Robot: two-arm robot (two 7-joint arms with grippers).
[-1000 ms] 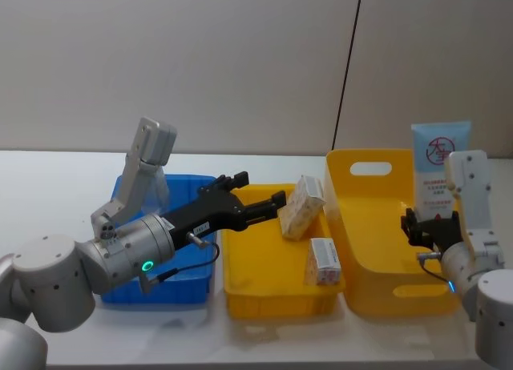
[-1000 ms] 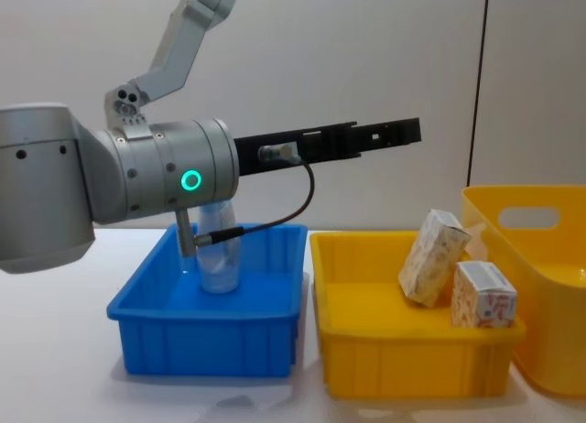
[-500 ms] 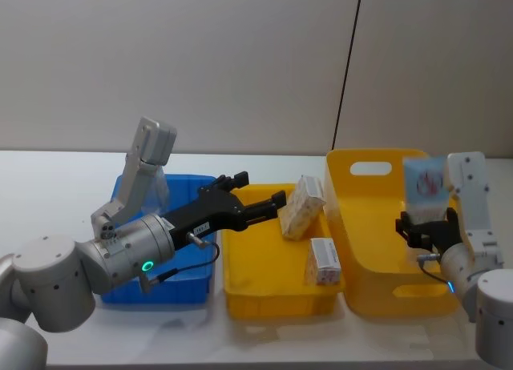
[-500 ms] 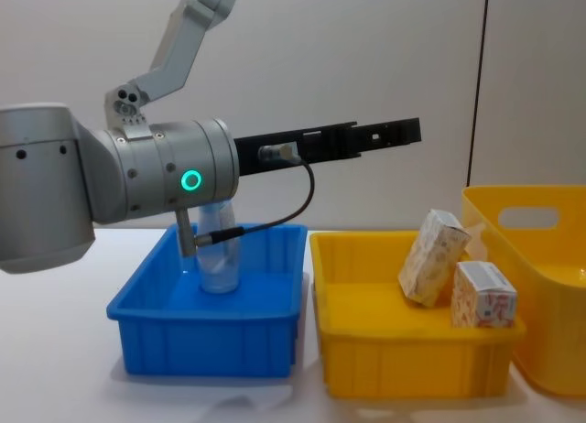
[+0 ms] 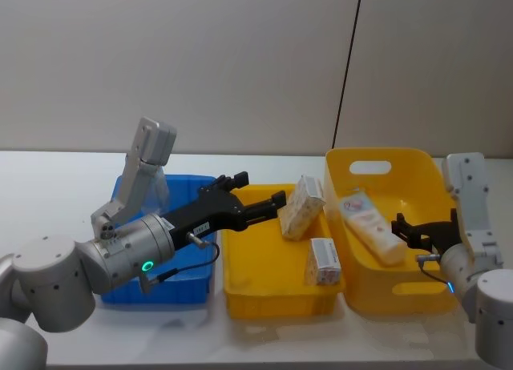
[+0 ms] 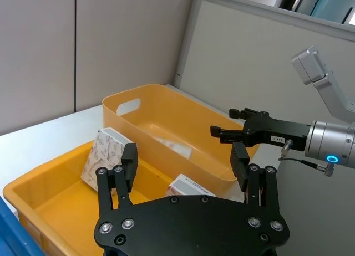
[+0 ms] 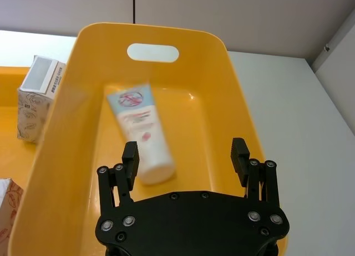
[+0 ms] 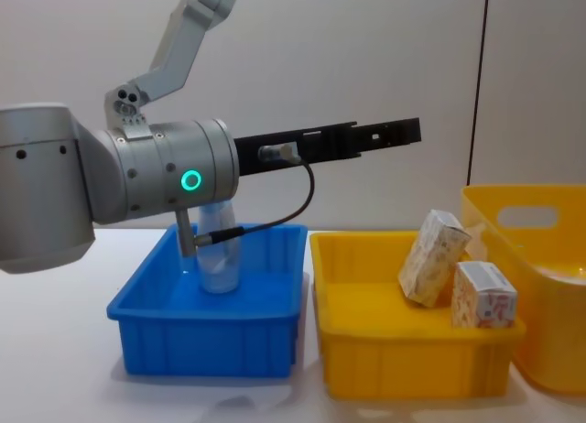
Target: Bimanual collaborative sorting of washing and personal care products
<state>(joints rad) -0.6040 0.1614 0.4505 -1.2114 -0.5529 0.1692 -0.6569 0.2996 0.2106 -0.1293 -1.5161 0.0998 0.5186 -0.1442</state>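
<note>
Head view puts the left arm low at the near left, its forearm running right and away across the blue bin (image 5: 192, 288). The left gripper (image 5: 264, 188) is held out flat over the low yellow tray (image 5: 272, 296), pointing at a leaning cream box (image 5: 300, 207). Its jaws stand apart with nothing between them, which the left wrist view (image 6: 184, 159) confirms. From the chest view this gripper (image 8: 385, 130) hangs level and well above the tray (image 8: 412, 368).

A second cream box (image 5: 323, 260) stands near the tray's right wall, just beside the leaning one; both show from the side in the chest view (image 8: 432, 256) (image 8: 483, 295). A clear bottle (image 8: 220, 258) stands upright in the blue bin (image 8: 206, 336), partly behind the left arm's wrist.

On the right, the arm comes up at the near right corner, one pale link upright. The right gripper (image 5: 421, 226) points away over the tall yellow bin (image 5: 393, 294). Its fingers are spread wide and hold nothing. The light-blue tube (image 5: 370, 226) lies slanted inside that bin (logo end far, cap end near), below the spread fingers in the right wrist view (image 7: 138, 128). All three bins sit side by side on the white table (image 5: 48, 178).
</note>
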